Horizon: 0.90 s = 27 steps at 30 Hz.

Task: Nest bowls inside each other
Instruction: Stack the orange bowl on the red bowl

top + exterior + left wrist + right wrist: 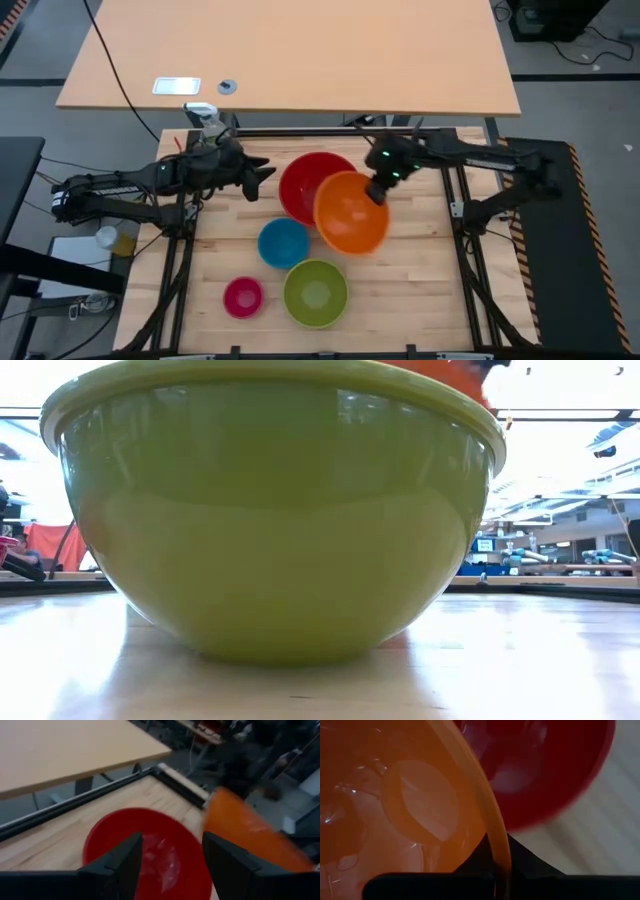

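The red bowl (305, 180) stands on the wooden table (420, 290) at the far middle. The orange bowl (352, 214) hangs tilted over its right part, with my right gripper (378, 190) shut on its rim. My left gripper (262, 175) stands open just left of the red bowl (150, 845), touching nothing; past its fingers the orange bowl (250, 827) shows too. The blue bowl (283, 243), the lime green bowl (316, 292) and the pink bowl (243, 297) stand on their bases nearer the front. The lime green bowl (270, 510) fills the low view. My right gripper pinches the orange bowl's rim (496, 851) at its far right side, one finger inside the bowl and one outside. The fingers (532, 862) slant down from the far right. The bowl is lifted clear and tilted, hanging partly over the red bowl (545, 765).
A spray bottle (205, 118) stands at the table's far left corner, behind my left arm. A light wooden desk (290, 50) lies beyond the far edge. Bare tabletop lies at the right and near right.
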Tool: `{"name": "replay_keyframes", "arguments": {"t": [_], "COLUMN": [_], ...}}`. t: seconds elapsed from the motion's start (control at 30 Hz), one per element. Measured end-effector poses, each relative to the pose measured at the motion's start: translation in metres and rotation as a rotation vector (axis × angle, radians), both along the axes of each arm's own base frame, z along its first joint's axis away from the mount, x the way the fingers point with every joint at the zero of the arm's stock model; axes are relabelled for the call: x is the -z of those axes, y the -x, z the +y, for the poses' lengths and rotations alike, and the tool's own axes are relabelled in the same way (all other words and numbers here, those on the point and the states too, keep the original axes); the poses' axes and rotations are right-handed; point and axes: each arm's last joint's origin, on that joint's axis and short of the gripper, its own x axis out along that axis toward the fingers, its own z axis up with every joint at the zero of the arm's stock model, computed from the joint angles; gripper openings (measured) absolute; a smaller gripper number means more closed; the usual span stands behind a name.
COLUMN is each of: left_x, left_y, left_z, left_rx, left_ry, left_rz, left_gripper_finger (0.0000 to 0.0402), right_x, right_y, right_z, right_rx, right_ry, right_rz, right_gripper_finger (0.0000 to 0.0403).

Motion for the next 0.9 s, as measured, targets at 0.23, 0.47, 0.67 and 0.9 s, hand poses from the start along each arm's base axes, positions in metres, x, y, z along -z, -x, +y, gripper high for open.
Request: {"name": "replay_keyframes", "arguments": {"t": [0.23, 0.47, 0.67, 0.9], "left_x": [-0.018, -0.045, -0.054, -0.054], "left_y": [0.006, 0.020, 0.024, 0.024], "left_z": [-0.003, -0.006, -0.006, -0.006], "left_rx": [0.035, 0.037, 0.037, 0.045], "left_ry": [-0.069, -0.106, -0.107, -0.134], "left_rz": [0.069, 0.134, 0.128, 0.147], "left_gripper_finger": [0.0210, 0.0210, 0.0210, 0.0210], "right_x": [-0.004, 0.038, 0.062, 0.076], "right_y": [-0.063, -0.096, -0.102, -0.106], "right_z": [-0.042, -0.084, -0.089, -0.089], "right_rx": [0.121, 0.103, 0.072, 0.099], "right_ry": [0.110, 0.023, -0.020, 0.041], "right_rz": [0.027, 0.163, 0.243, 0.314], "right_gripper_finger": [0.0019, 0.0019, 0.0020, 0.0020]}}
